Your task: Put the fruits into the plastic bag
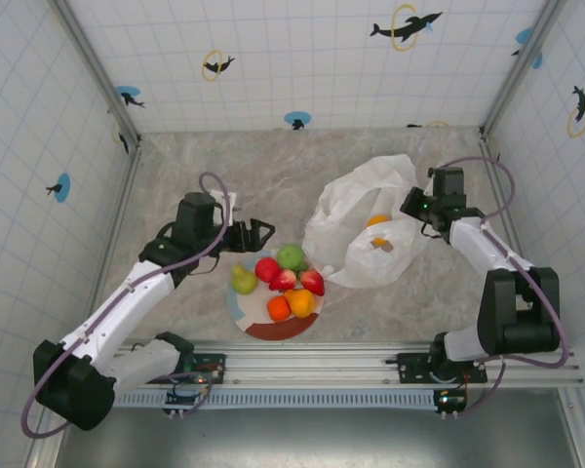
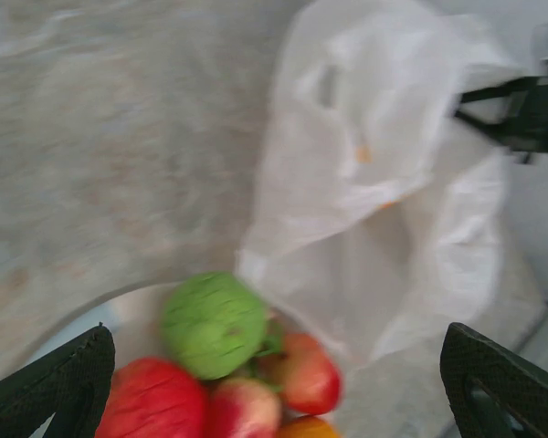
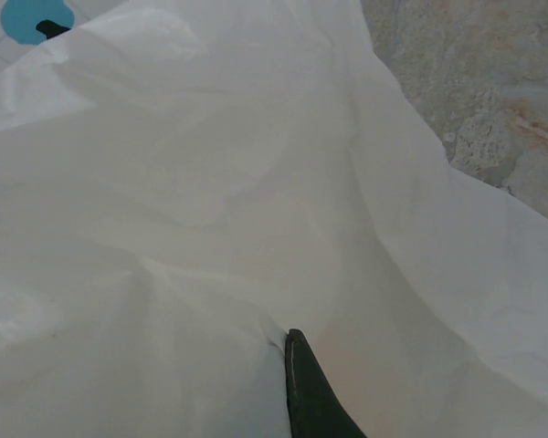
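We saw the fruits (image 1: pixel 283 280) heaped on a round plate (image 1: pixel 273 330) near the middle of the counter (image 1: pixel 175 175). A green apple (image 1: pixel 291 256) sat at the far side and a pear (image 1: pixel 244 282) on the left, with a red apple (image 1: pixel 267 269), strawberries (image 1: pixel 312 283) and oranges (image 1: pixel 300 301) beside them. They looked small, light and hard. The round ones could roll, so we thought it best to pinch one across its middle from above. The green apple sat at the far edge of the heap, so it seemed the easy one to take. The left claw (image 1: pixel 265 234) had its two fingers spread wide apart with nothing between them. It hung just behind and left of the heap, near the green apple but not touching it. The plastic bag (image 1: pixel 356 214) lay just right of the plate. It was thin, soft and crinkly, so it would flop shut if let go. Two orange fruits (image 1: pixel 378 220) showed inside it. The right claw (image 1: pixel 421 209) was at the bag's right edge with its fingers together. The film hid the tips, so we think, but are not sure, that it was pinching the bag's edge.
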### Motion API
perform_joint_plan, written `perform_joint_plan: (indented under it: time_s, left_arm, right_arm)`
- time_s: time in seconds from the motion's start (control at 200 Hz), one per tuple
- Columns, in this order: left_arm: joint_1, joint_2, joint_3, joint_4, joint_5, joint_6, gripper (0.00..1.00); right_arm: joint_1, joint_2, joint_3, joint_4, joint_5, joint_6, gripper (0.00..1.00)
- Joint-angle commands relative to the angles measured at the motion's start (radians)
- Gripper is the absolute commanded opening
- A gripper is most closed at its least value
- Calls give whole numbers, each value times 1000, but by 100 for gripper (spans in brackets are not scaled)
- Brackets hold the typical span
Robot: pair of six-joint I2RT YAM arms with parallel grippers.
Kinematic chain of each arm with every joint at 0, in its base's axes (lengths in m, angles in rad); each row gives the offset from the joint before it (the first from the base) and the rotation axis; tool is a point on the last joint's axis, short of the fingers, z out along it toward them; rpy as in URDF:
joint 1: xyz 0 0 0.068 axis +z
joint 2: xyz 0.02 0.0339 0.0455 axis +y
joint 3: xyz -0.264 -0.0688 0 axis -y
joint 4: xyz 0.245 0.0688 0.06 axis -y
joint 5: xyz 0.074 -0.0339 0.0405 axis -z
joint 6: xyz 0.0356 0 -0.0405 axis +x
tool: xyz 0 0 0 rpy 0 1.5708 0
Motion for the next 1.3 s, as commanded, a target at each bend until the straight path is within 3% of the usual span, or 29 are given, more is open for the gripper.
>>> perform_joint_plan:
  time_s: [0.0,0.115,0.27,0.646,1.291]
  left_arm:
    - [4,-18,-9,-208,-262,19,94]
    - [4,-50,-62,-272,-349,-22,94]
    - [1,-93,-157,-233,-207,-73,93]
    - [-3,-55,-257,-128,-77,-115,88]
    - [-40,74,-327,3,-139,-130,83]
  right_arm:
    - [-5,7,40,40,15,7,0]
    - [-8,-1,28,37,37,-16,0]
    - [-11,5,18,43,10,-22,0]
    - [-17,-10,8,36,-7,-35,0]
    - [-32,-36,-20,32,-19,-40,0]
